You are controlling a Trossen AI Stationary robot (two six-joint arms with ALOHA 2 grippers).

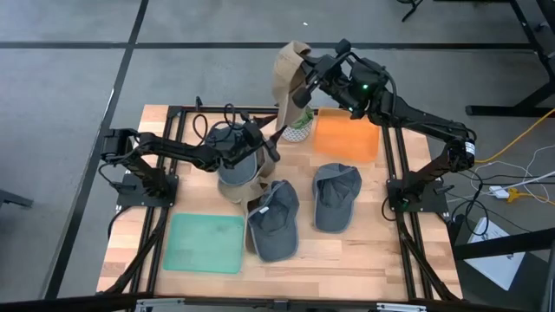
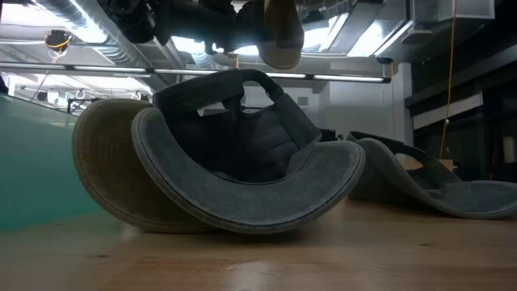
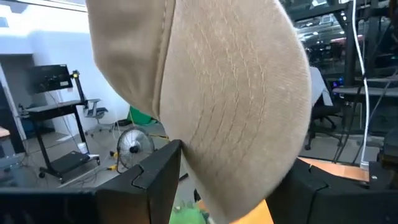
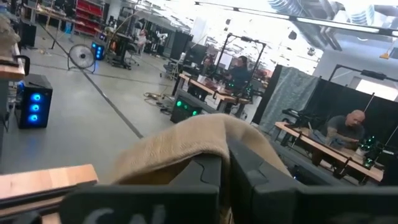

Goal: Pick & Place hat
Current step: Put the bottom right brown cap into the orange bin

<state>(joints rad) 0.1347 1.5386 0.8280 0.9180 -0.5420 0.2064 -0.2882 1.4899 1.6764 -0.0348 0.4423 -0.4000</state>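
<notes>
The wooden tabletop (image 1: pixel 364 251) carries an orange mat (image 1: pixel 347 139) under the right arm and a green mat (image 1: pixel 206 243) near the left arm's base. Two grey hats (image 1: pixel 276 221) (image 1: pixel 336 198) lie between the mats, below both claws. The right claw (image 1: pixel 302 87) is clamped on the tan hat (image 1: pixel 290 74), holding it aloft. The left claw (image 1: pixel 270 143) stands wide just beneath that hat, its fingers (image 3: pixel 155 180) either side of the brim.

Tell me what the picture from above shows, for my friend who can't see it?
The right hand holds a tan hat up at the table's far edge. The left hand reaches toward it. Two grey hats lie between a green mat and an orange mat.
</notes>
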